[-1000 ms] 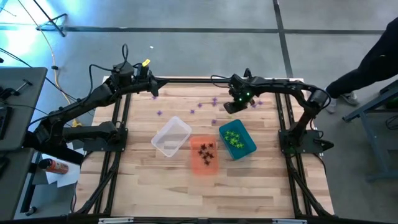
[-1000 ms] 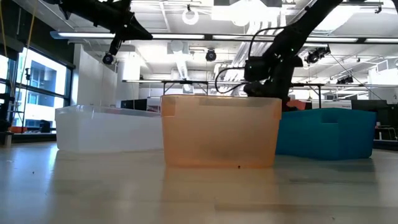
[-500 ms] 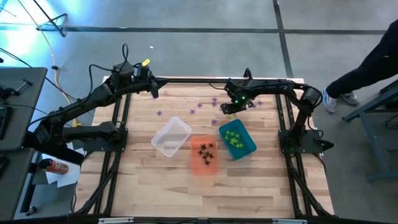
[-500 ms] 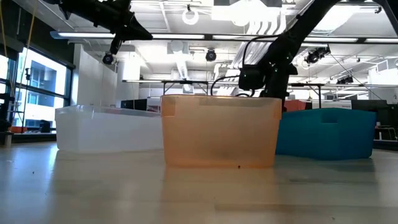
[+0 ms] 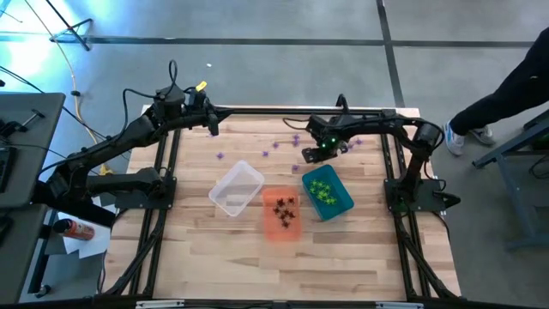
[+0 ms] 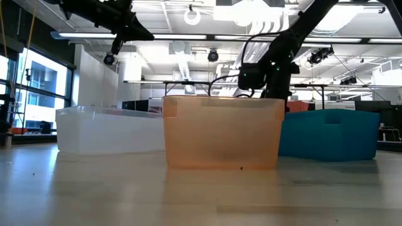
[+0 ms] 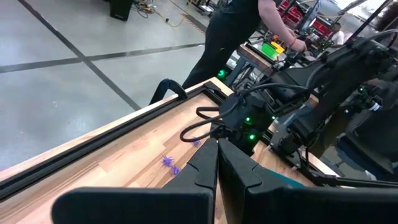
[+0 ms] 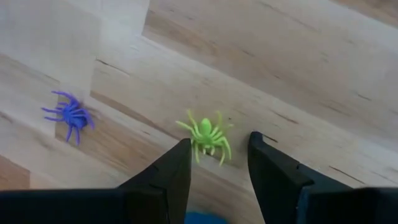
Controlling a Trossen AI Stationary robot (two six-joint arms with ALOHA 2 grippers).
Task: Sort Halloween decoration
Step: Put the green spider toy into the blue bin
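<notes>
Here the right gripper (image 8: 216, 163) hangs just beyond the teal bin (image 5: 327, 192) on the side toward the bench's far edge, its fingers apart with a green spider (image 8: 206, 135) lying on the bench (image 5: 343, 249) between their tips and a purple spider (image 8: 69, 114) near it. More purple spiders (image 5: 279, 146) lie scattered on the bench beyond the bins, green ones in the teal bin, black ones in the orange. The left gripper (image 7: 217, 163), fingers pressed together, waits above the bench's far edge, well apart from the clear bin (image 5: 236, 188).

no readable text, no labels, brands, nos. or signs legible in any view, bins and arms carry no markings that can be made out
</notes>
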